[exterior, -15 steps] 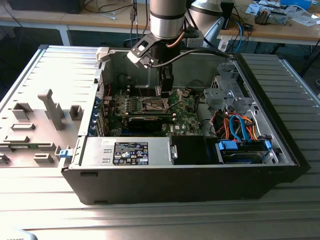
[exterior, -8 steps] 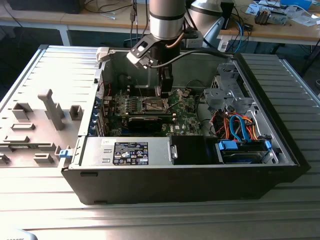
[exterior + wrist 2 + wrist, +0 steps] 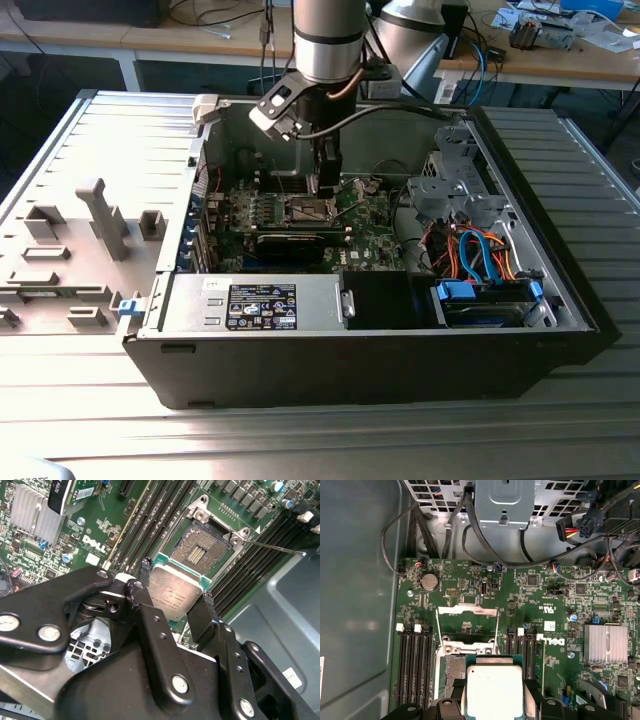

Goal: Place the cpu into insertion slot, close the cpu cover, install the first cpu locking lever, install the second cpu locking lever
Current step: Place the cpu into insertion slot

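Cpu (image 3: pixel 175 597): a flat square chip with a silvery-beige metal top carrying faint print, and a thin green border showing around its edge.
Cpu position: up off the board, hanging just over the slot (image 3: pixel 200 550) and partly covering it in both wrist views; not seated.
Gripper (image 3: pixel 175 585): jaws closed in on the cpu, with the black fingers (image 3: pixel 144 577) pressing on two opposite edges.
Slot: open, with a silver rim and a dark centre where a patch of fine contacts is bare.
Cover (image 3: pixel 467 611): a thin silver frame swung back off the slot, in the first wrist view.
Lever (image 3: pixel 277 548): a thin metal rod sticking out free beside the slot.
Board (image 3: pixel 370 215): green, lying flat in the opened case (image 3: pixel 400 360), with the arm coming down over its middle in the exterior view.
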Controlling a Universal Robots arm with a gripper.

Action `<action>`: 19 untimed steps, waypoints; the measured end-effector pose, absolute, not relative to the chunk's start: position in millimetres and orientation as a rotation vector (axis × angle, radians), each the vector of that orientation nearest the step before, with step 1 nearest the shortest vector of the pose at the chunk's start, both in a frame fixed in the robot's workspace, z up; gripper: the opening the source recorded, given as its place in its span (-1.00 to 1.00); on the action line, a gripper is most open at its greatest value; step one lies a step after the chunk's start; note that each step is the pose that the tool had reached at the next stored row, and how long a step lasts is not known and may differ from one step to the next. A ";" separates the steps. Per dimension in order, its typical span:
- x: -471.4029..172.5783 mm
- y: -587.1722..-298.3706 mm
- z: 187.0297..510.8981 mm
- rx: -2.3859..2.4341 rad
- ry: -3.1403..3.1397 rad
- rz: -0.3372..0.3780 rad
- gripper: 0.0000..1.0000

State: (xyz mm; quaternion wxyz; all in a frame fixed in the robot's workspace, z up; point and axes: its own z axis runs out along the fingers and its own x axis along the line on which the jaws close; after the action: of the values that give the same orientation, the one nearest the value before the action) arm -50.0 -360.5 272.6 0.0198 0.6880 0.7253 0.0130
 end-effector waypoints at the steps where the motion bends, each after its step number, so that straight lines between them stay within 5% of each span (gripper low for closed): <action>1: -50.4 -360.5 272.2 2.135 2.250 0.040 0.08; 19: -55.8 -360.5 265.5 2.135 2.250 0.040 0.08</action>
State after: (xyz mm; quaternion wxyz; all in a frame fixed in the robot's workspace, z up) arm -55.8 -360.5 265.5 0.0198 0.6881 0.7253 0.0129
